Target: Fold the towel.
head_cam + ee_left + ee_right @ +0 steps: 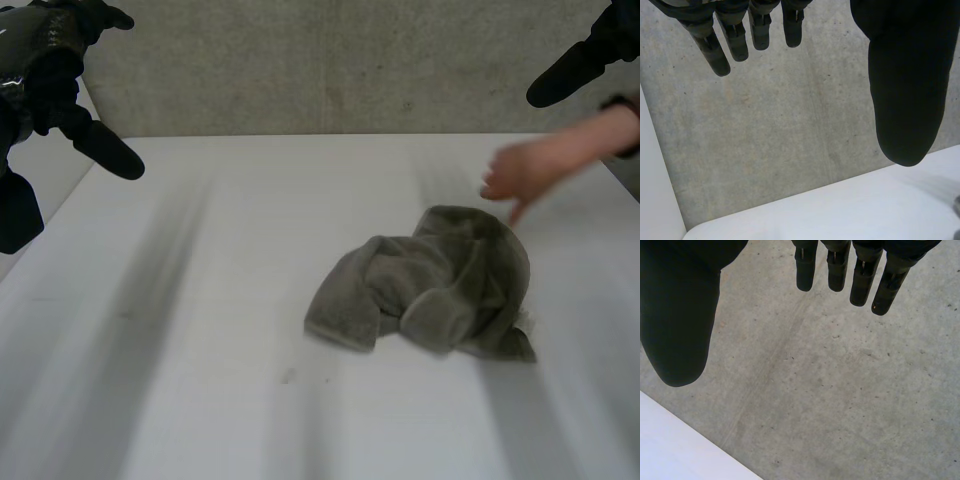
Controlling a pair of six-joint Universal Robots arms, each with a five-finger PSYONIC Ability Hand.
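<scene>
Grey towel: a soft, crumpled grey terry towel lay heaped on the white table, right of the middle and nearer the robot's right arm.
Handling: judged light, limp and slightly clingy, not slippery and not fragile. It would sag and trail from wherever it was lifted.
Where to hold: probably a pinch on the thick rolled edge at the heap's left side. The corners were buried in the folds and could not be told apart.
Left hand: the black left hand hung raised over the table's far left corner, well apart from the towel. Its fingers were straight, spread from the thumb and holding nothing.
Right hand: the black right hand hung raised at the far right, its fingers straight and empty.
Person's hand: a person's hand reached in from the right, just beside the towel's far edge. Whether it touched could not be told.
Stage: folding had not begun, and the heap first needed spreading flat.
</scene>
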